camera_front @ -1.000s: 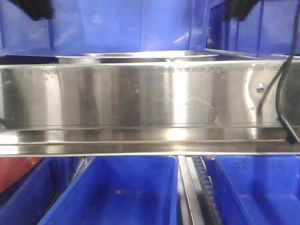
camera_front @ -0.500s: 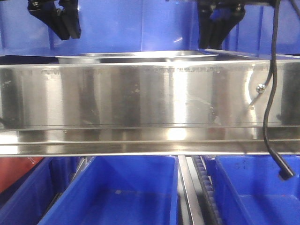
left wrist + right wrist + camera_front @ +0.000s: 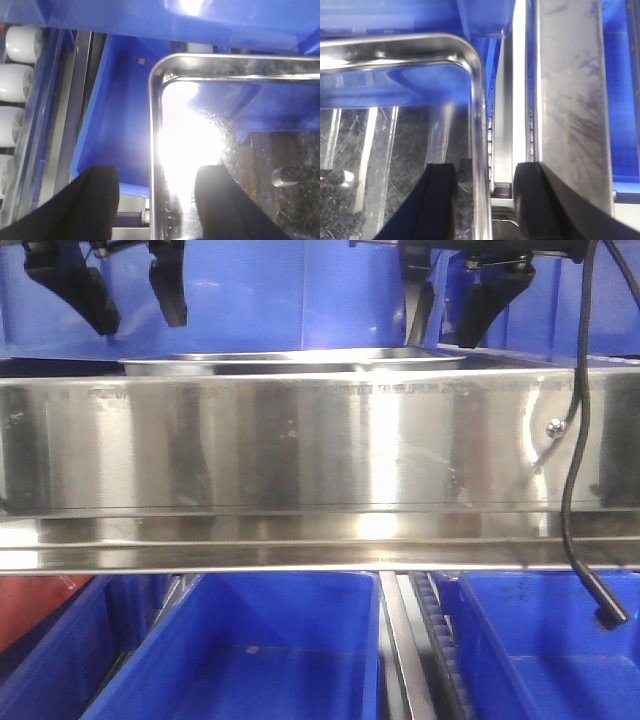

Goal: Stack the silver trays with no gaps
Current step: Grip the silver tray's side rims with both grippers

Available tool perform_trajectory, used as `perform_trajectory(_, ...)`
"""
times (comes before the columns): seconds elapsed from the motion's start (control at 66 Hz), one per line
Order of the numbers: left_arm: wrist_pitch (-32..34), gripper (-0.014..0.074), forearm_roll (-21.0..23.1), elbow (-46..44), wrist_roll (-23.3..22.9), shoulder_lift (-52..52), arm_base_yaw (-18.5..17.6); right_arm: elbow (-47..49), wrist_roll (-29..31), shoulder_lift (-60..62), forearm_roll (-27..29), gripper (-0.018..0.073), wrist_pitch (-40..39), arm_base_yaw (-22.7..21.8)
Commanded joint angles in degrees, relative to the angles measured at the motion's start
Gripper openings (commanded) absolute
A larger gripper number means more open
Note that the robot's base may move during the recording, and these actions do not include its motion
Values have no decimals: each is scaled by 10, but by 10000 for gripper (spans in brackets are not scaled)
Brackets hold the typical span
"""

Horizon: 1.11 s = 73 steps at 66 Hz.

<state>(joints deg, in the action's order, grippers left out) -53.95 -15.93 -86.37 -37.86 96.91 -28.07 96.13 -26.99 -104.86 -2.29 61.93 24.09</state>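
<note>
Shiny steel, the silver tray sits behind the shelf rail while the left gripper and right gripper, pressed together a moment ago, now hang spread over its side rims, seemingly ready to grasp it for stacking.

A: Where does the tray sit?
B: Behind the shelf rail. Below the rail: left bin, right bin.
A: Grippers?
B: Left gripper is over the tray's left end and right gripper over its right end (each straddles the rim).
</note>
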Motion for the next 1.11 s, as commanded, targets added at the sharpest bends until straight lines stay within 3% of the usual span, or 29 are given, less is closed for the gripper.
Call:
perform_trajectory(0.0,-6,242,-3,-4,-10,9,1,5,5,0,-4,192,-14,1)
perform_trajectory(0.803,-12,212,-7,-3,-10,54,1,5,5,-39,4,190,-3,1)
perform_trajectory(1.091,-12,212,-7,-3,-10,58,1,5,5,-39,5,58,-3,1)
